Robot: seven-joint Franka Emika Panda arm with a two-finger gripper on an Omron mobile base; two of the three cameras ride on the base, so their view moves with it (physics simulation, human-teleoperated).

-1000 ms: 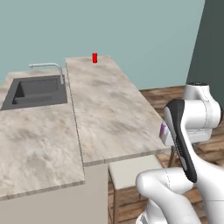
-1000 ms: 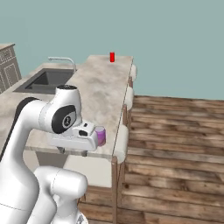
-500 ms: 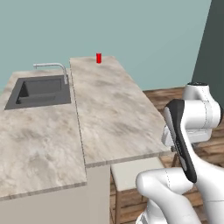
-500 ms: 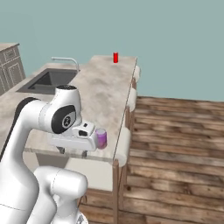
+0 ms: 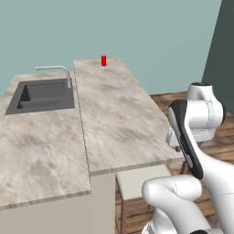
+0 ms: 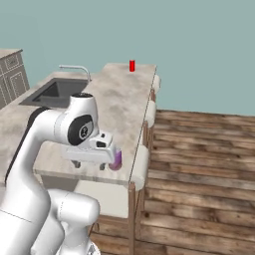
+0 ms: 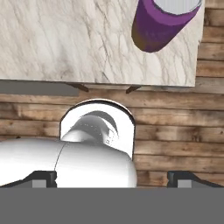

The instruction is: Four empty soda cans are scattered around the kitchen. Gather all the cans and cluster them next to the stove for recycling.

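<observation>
Both base views have shifted, so the base has driven; small red soda can point(image 5: 103, 61) stands unmoved at the marble counter's point(image 5: 114, 119) far end. Gripper point(image 6: 90, 163) spread wide, empty. Purple-pink aluminium can point(image 7: 162, 22) near counter edge, probably just beyond the fingers: light, thin-walled, slick; grasp mid-body gently.

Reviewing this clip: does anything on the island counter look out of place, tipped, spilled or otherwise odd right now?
Nothing is spilled or damaged. Two cans sit apart: a red can upright at the counter's far end, and a purple can upright near its front corner, close to the edge, beside the gripper, whose jaws are open and empty.
</observation>
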